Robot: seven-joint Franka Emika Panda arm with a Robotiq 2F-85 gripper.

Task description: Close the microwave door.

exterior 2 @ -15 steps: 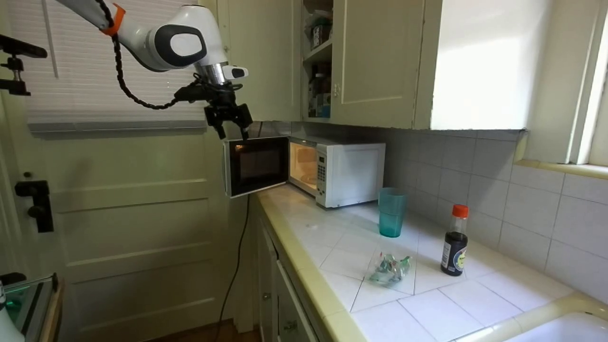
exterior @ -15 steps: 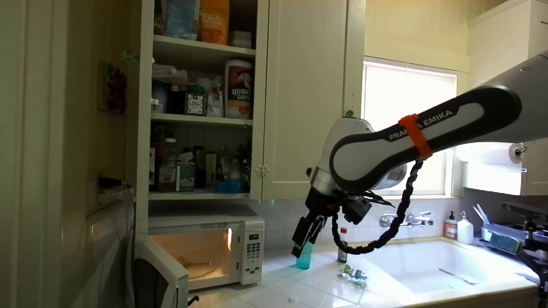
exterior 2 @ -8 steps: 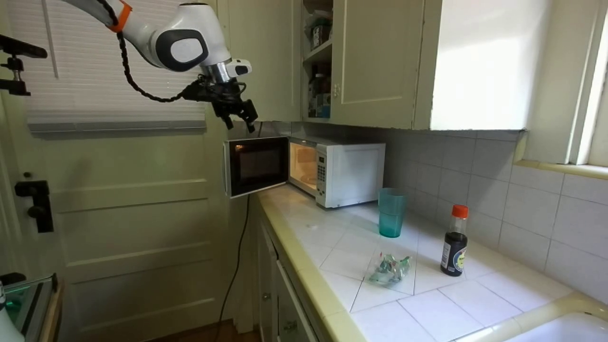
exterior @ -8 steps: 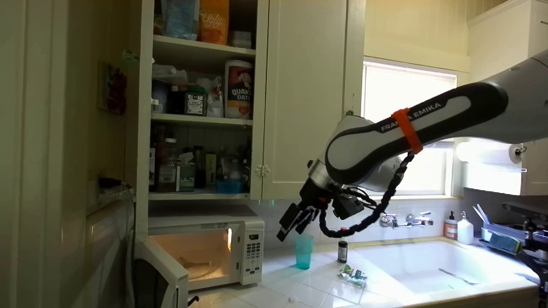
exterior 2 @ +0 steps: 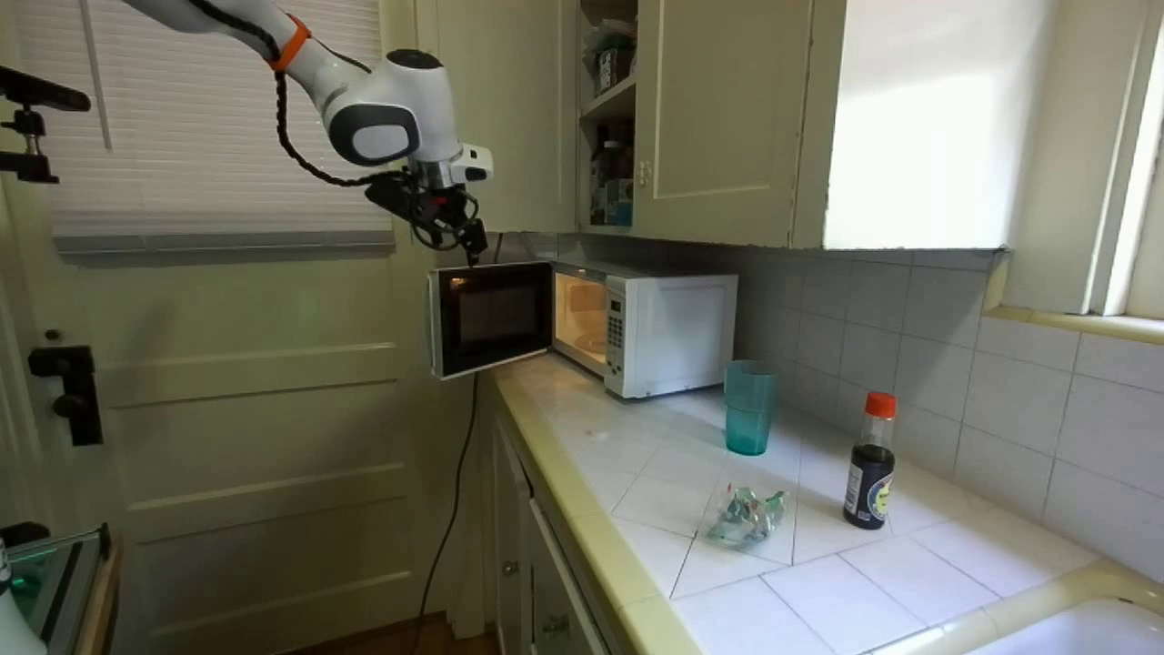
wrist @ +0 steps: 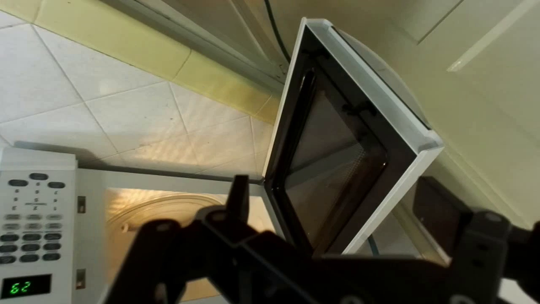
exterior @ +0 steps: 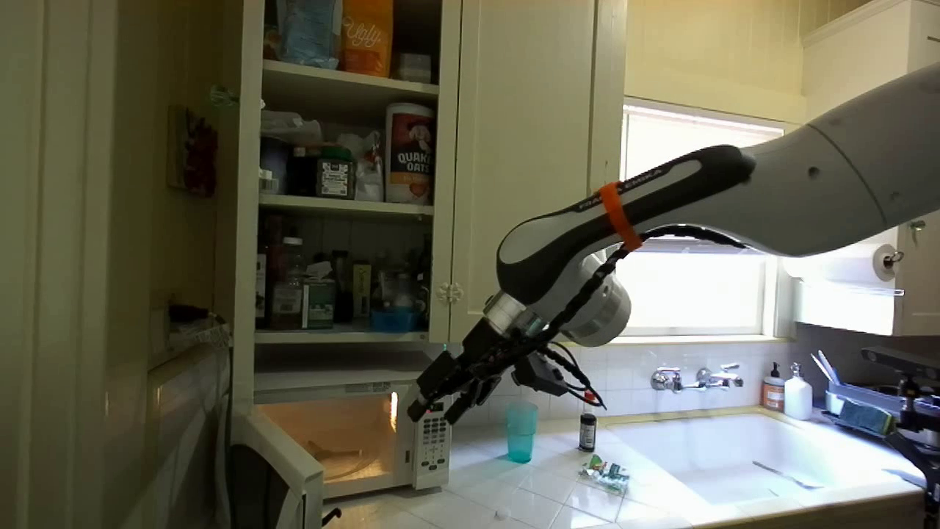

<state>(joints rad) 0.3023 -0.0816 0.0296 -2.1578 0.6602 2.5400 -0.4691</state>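
Microwave door [exterior 2: 496,318] swung wide, left of microwave [exterior 2: 673,332]. Hand [exterior: 433,415] apparently held on inner-face side, jaws apart, nothing gripped. If pushed from there, door likely driven wider, not closed; top edge may be snagged by low approach.

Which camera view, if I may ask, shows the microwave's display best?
The wrist view: the display is large, lit green and readable, though upside down. Both exterior views show it unreadably small; in an exterior view the tool may partly cover it.

Cup [exterior 2: 750,407] and bottle [exterior 2: 870,461] on a tiled counter [exterior 2: 855,600]
A crumpled wrapper [exterior 2: 746,516] lies near both; an oats tub [exterior: 410,153] stands on a shelf [exterior: 345,206].
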